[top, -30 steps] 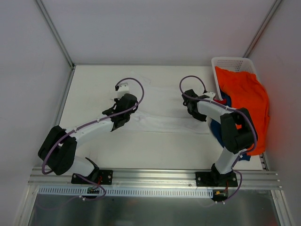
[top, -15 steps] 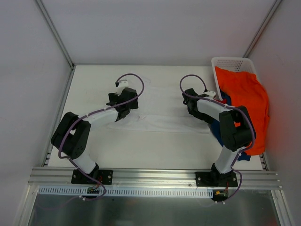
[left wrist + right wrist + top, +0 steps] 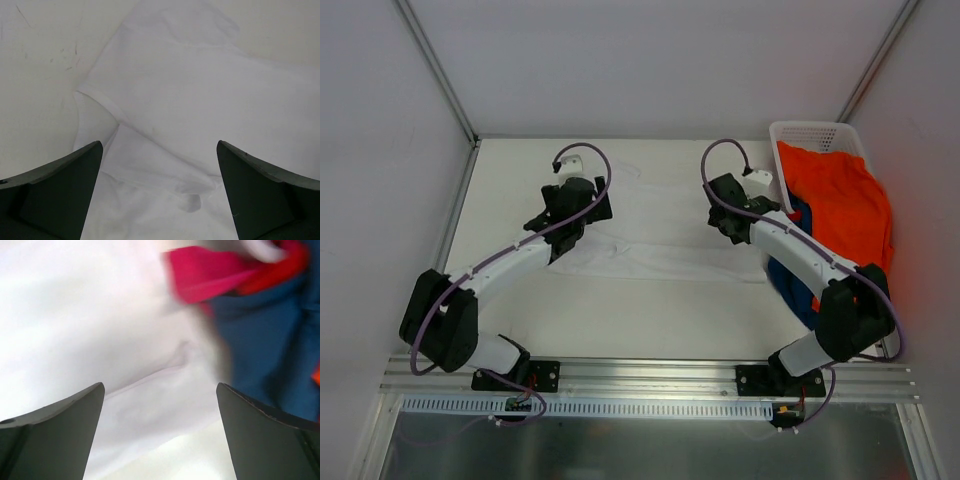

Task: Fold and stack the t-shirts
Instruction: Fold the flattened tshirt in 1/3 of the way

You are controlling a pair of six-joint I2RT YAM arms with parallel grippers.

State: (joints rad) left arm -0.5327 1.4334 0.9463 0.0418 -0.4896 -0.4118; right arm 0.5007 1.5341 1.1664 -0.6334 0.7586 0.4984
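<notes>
White t-shirt (image 3: 660,238) lies flat on the table (image 3: 510,180) between my two arms, with a doubled layer along its near edge. Orange t-shirt (image 3: 845,205) hangs out of the basket (image 3: 810,130) at far right. The navy one (image 3: 788,275) sits under it, and the magenta one (image 3: 205,270) shows clearly only in the right wrist view.

My left gripper (image 3: 578,205) hovers over the shirt's left sleeve end, jaws spread wide, nothing held. My right gripper (image 3: 725,208) is over the right end by the coloured pile, also spread and empty.

Looks like mid-fold: one fold is laid and the rest is not done. The next move probably needs both grippers down on the edges, pinching only white cloth. On the right, watch for snagging the navy shirt.
</notes>
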